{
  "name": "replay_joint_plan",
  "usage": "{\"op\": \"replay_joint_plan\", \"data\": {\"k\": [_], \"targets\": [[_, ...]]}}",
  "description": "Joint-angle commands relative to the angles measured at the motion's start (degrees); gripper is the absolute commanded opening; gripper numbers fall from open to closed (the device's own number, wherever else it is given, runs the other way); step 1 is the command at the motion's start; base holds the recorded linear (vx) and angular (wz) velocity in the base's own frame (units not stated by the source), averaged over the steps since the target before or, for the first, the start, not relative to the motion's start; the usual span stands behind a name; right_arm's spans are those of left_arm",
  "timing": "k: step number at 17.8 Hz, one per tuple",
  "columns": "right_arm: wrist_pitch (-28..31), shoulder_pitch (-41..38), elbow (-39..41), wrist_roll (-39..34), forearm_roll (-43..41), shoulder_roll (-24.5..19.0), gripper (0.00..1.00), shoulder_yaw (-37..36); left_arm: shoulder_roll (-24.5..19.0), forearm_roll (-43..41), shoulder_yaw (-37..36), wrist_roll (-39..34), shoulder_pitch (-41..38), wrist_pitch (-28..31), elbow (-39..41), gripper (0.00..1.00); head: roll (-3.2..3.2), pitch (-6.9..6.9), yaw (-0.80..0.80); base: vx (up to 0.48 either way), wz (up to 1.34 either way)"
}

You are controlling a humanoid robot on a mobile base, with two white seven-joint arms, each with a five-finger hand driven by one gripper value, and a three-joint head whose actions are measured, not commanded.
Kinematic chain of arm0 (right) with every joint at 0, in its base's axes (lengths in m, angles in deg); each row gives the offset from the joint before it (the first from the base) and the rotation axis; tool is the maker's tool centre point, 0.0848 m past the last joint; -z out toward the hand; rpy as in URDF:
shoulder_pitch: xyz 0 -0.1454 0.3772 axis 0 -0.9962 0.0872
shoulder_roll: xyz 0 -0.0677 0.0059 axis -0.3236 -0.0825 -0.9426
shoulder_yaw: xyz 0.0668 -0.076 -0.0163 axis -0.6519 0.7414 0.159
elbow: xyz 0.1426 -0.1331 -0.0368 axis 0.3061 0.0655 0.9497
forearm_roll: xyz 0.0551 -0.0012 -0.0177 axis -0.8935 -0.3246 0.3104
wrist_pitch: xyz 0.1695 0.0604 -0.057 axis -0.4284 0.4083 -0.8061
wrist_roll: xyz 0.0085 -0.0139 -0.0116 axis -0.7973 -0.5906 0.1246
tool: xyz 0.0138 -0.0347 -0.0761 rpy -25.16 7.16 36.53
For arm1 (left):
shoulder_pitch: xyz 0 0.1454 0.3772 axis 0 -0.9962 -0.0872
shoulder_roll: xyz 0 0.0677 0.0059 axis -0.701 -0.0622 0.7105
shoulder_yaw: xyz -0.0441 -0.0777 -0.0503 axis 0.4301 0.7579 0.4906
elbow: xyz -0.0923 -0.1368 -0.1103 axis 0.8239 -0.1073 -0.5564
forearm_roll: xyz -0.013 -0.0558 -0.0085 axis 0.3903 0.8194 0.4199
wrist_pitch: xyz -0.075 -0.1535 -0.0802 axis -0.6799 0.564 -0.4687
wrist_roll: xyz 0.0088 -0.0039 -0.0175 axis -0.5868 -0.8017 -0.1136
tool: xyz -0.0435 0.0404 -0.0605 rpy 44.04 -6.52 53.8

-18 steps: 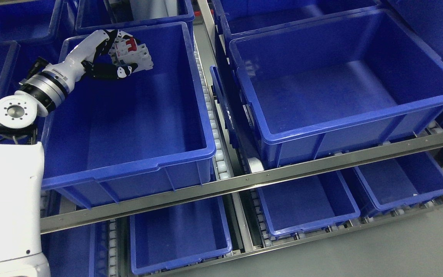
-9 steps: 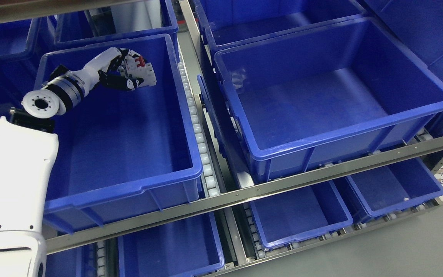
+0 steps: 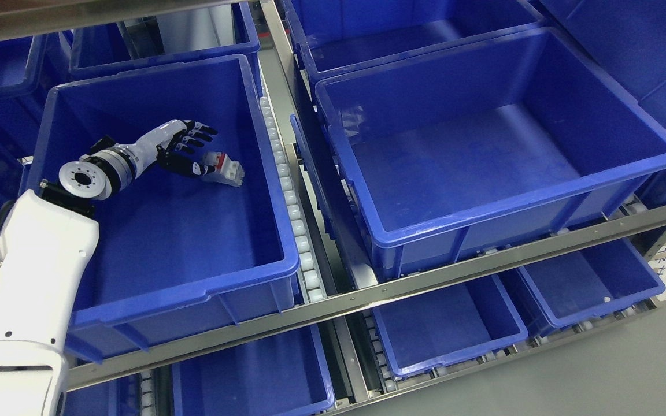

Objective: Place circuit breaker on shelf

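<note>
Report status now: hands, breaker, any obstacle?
Left hand open, inside left bin. Circuit breaker released, at thumb tip. Right hand unseen. No obstacle visible.

Blue plastic bins [image 3: 483, 156] sit in rows on a metal shelf rack [image 3: 425, 277] with white rollers [image 3: 292, 214]; grey floor [image 3: 599, 375] lies below the lower tier.

L arm [image 3: 32, 277] enters from lower left, white forearm angled up and slightly right to a round silver wrist joint [image 3: 87, 180]. L hand [image 3: 180, 151] extends right from wrist, palm roughly down, black fingers [image 3: 200, 134] spread and straightish, holding nothing; thumb [image 3: 191, 169] points right on the near side. R arm not visible.
</note>
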Motion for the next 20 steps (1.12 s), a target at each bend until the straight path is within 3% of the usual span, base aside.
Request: {"op": "replay_joint_plan", "data": {"k": [1,6,8,9,12,14,18,20], "targets": [[0.0,-0.1,0.0,0.0,0.0,1.0,1.0,0.0,-0.5,-1.0,-3.1,0.1,0.7,0.4,-6.9,0.75,0.0,0.0,0.0,0.0,0.0],[0.0,0.0,0.0,0.0,0.0,1.0,1.0,0.0,-0.5,-0.7,1.3,0.0,7.1,0.6,-4.6,0.9,0.0,0.0,0.0,0.0,0.0],[0.0,0.0,0.0,0.0,0.0,1.0,1.0,0.0,0.5,-0.3,10.3,-2.1,10.6,0.7,-1.4,0.99,0.0,0.0,0.0,0.0,0.0],[0.0,-0.1,0.0,0.0,0.0,1.0,1.0,0.0,1.7,0.1,16.1,-4.6,10.7,0.6,1.0,0.99,0.0,0.0,0.0,0.0,0.0],[0.0,-0.1,0.0,0.0,0.0,1.0,1.0,0.0,10.1,1.9,36.0,-14.3,9.4,0.3,7.9,1.0,0.0,0.0,0.0,0.0,0.0],[0.0,-0.1,0.0,0.0,0.0,1.0,1.0,0.0,13.3,2.1,40.1,-16.7,5.7,0.3,13.2,1.0,0.0,0.0,0.0,0.0,0.0],[0.0,0.0,0.0,0.0,0.0,1.0,1.0,0.0,16.6,2.3,40.5,-16.8,-4.3,1.5,33.2,1.0,0.0,0.0,0.0,0.0,0.0],[0.0,0.0,0.0,0.0,0.0,1.0,1.0,0.0,16.6,2.3,39.8,-16.7,-9.3,10.0,47.9,1.0,0.0,0.0,0.0,0.0,0.0]]}}
